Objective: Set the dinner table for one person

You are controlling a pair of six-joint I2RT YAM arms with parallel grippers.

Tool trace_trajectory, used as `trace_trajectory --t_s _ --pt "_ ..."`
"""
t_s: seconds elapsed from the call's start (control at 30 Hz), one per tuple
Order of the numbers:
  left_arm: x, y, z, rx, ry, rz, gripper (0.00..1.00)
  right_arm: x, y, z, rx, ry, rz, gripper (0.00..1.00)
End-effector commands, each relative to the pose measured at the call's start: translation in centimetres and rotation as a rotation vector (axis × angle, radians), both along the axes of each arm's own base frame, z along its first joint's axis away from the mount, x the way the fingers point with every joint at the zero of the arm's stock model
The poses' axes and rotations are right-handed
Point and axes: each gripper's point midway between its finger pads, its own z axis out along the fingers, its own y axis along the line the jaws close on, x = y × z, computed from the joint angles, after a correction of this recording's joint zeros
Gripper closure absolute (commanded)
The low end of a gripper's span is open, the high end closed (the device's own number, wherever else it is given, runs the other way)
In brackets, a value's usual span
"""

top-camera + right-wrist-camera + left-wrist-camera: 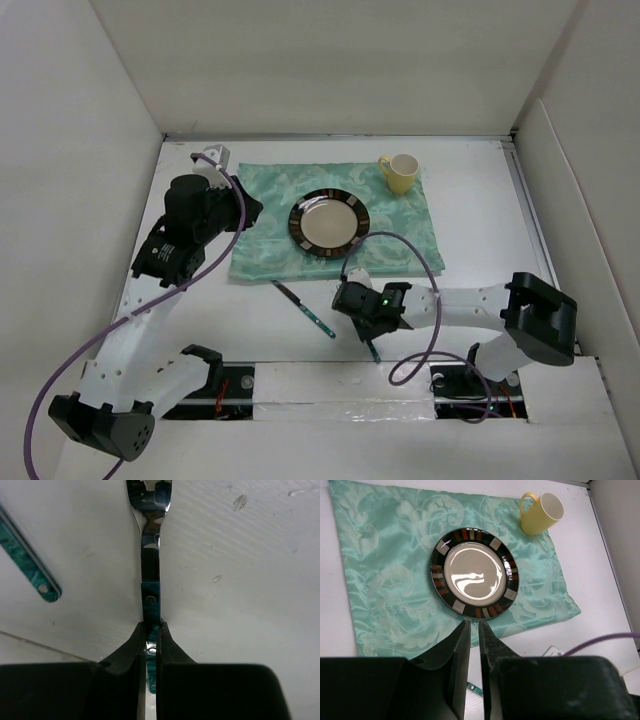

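Observation:
The white dinner table [480,200] carries a mint-green placemat [265,215] with a dark-rimmed plate [329,222] on it and a yellow mug [399,172] at its far right corner. My right gripper [358,312] sits low on the table in front of the placemat. In the right wrist view it [150,625] is shut on the green handle of a metal utensil [150,597], whose handle end shows from above [372,348]. My left gripper [248,212] hovers over the placemat's left edge. Its jaws [474,624] are slightly apart and empty, just short of the plate [474,575].
A second green-handled utensil [305,310] lies slantwise on the table to the left of my right gripper; its handle end shows in the right wrist view [35,575]. White upright panels [80,120] border the table. Purple cables [410,245] loop over the tabletop.

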Motion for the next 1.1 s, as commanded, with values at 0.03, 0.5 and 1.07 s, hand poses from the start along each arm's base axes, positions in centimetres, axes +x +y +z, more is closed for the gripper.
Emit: trace_trajectory --t_s 0.03,0.5,1.07 --pt "-0.3 0.9 2.6 -0.002 -0.077 0.029 0.89 -3.3 1.1 4.8 0.036 0.008 0.019 1.0" --pt "-1.3 3.0 8.9 -0.077 -0.158 0.164 0.73 17.1 18.4 19.5 0.383 -0.286 -0.075 1.0" --pt "-2.4 1.1 5.3 -0.052 -0.07 0.147 0.73 26.9 25.7 10.3 0.451 -0.201 -0.185 1.0"
